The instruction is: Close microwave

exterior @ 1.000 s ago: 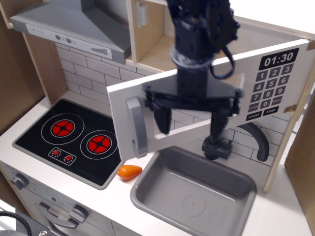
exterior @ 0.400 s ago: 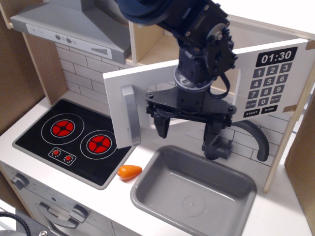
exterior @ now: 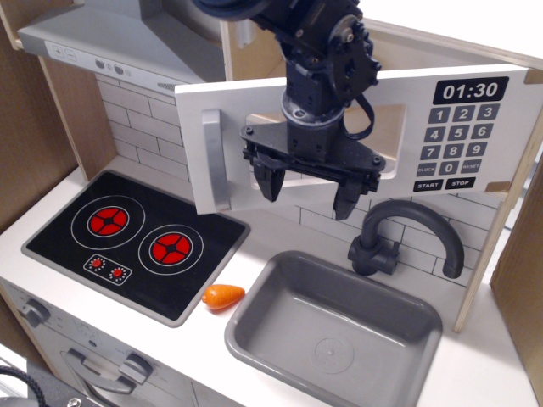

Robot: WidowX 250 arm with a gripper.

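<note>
The microwave (exterior: 356,136) is a white flat door panel with a grey vertical bar handle (exterior: 211,159) at its left, a rectangular window, a black clock display reading 01:30 (exterior: 471,91) and a grey keypad. The door stands partly open, with its handle edge still out from the wooden cabinet. My black gripper (exterior: 306,190) is open and empty, right in front of the door's window. Its two fingers (exterior: 265,180) point down, spread wide across the door face. Whether the gripper touches the door cannot be told.
A grey extractor hood (exterior: 119,47) hangs at upper left. Below are a black hob (exterior: 136,242) with red rings, an orange toy carrot (exterior: 223,296) on the counter, a grey sink (exterior: 335,331) and a dark tap (exterior: 399,233). A wooden side wall (exterior: 517,280) stands at right.
The door has swung back toward the cabinet, its handle edge moving away. My gripper has moved back with it, staying open against the door front.
</note>
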